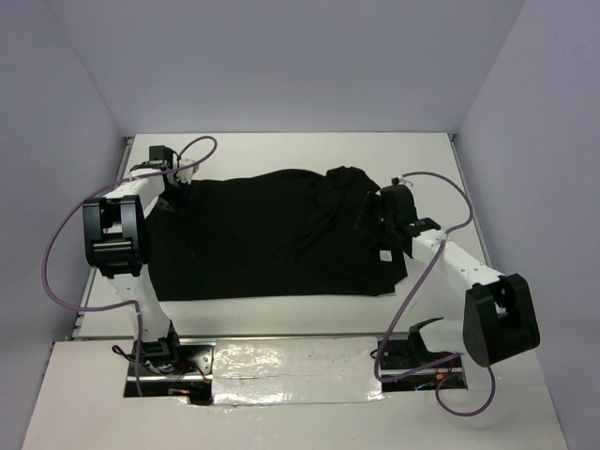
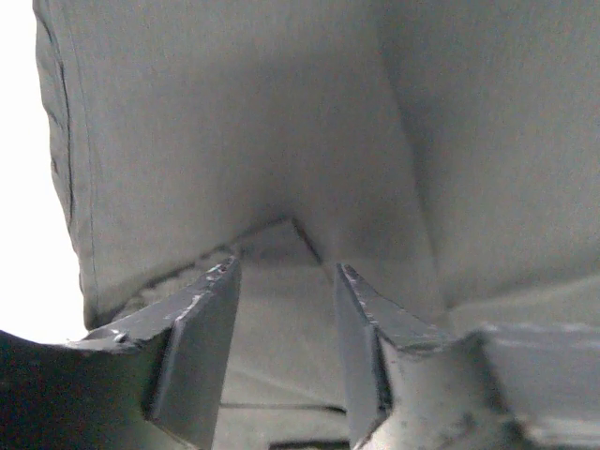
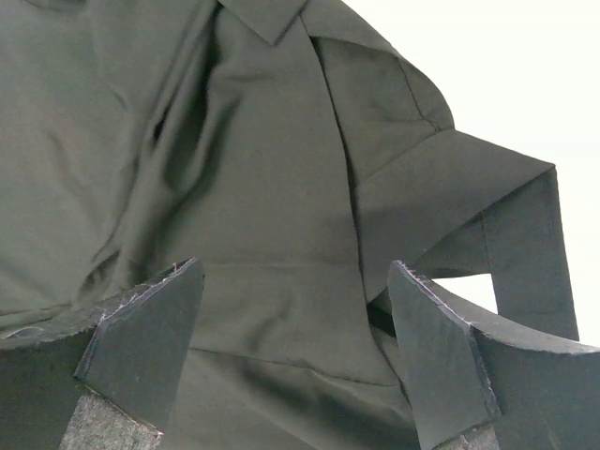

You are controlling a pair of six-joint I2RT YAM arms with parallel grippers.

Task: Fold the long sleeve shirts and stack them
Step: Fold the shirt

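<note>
The black long sleeve shirt (image 1: 272,234) lies spread across the white table, with its small white tag (image 1: 383,255) near the right edge. Folded fabric is bunched at its upper right. My left gripper (image 1: 173,187) is at the shirt's far left corner. In the left wrist view it (image 2: 287,266) is open, low on the shirt (image 2: 234,112), with a small fabric ridge just ahead of the tips. My right gripper (image 1: 375,208) is over the bunched part. In the right wrist view it (image 3: 295,266) is wide open and empty above the shirt (image 3: 253,141).
The white table (image 1: 281,150) is enclosed by grey walls at the back and both sides. Purple cables (image 1: 56,253) loop off both arms. A crinkled shiny strip (image 1: 291,361) lies along the near edge between the arm bases.
</note>
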